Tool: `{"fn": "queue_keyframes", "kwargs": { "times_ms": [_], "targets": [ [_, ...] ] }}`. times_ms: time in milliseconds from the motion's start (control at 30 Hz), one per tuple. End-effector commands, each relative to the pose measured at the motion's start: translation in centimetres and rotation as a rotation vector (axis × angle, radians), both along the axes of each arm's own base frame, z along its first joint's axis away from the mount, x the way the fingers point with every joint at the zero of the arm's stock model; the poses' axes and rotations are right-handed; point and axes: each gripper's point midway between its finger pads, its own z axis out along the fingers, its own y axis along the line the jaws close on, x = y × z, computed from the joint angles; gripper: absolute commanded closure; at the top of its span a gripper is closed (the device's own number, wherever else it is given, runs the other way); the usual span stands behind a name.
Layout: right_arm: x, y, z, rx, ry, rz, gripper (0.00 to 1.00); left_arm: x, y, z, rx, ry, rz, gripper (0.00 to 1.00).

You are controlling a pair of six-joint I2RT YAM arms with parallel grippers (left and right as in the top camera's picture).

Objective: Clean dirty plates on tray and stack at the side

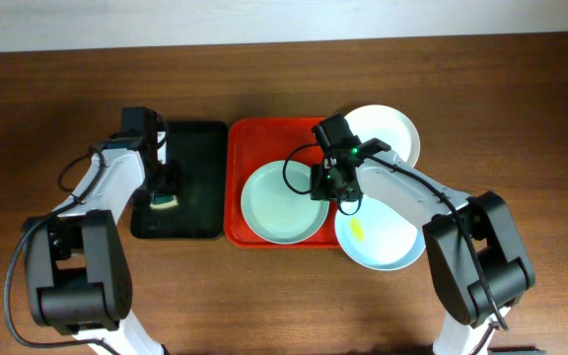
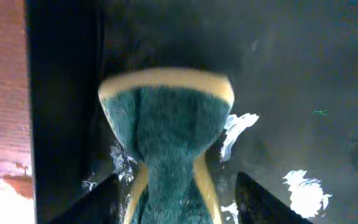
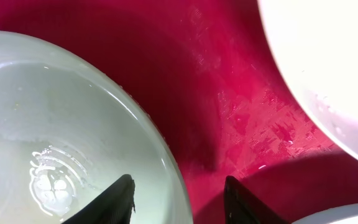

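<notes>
The red tray [image 1: 264, 138] holds a pale blue plate [image 1: 282, 202] with a wet, shiny bowl [image 3: 55, 124]. A white plate [image 1: 388, 133] overlaps the tray's far right corner. Another pale blue plate [image 1: 378, 237], with a yellow smear, sits over its near right edge. My right gripper [image 1: 331, 192] [image 3: 179, 202] is open, low over the tray. One finger hangs over the plate's inside, the other over red tray floor [image 3: 229, 93]; the rim runs between them. My left gripper [image 1: 166, 189] [image 2: 178, 193] is open around a green and yellow sponge [image 2: 166, 137], with gaps on both sides.
The sponge [image 1: 164, 201] lies on a narrow black tray [image 1: 195, 168] left of the red one, wet with foam patches [image 2: 303, 193]. Brown wooden table [image 1: 47, 118] surrounds both trays. A white plate rim [image 3: 328, 62] shows at the upper right of the right wrist view.
</notes>
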Motion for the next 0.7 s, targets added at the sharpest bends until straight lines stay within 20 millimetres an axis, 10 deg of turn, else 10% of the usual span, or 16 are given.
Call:
{"fn": "queue_keyframes", "kwargs": {
  "times_ms": [0,167,300,667],
  "targets": [
    [-0.2,0.1,0.1,-0.001,-0.002,0.002,0.52,1.5,0.0,3.9,-0.010,-0.080,0.018,0.27],
    [-0.2,0.1,0.1,-0.001,-0.001,0.002,0.52,3.2,1.7,10.4,-0.026,-0.290,0.141,0.12],
    [-0.2,0.1,0.1,-0.001,-0.001,0.002,0.52,3.2,6.7,14.9,-0.015,-0.447,0.327,0.01],
    [-0.2,0.1,0.1,0.000,-0.004,0.002,0.66,2.0,10.8,15.3,0.003,-0.461,0.436,0.00]
  ]
}}
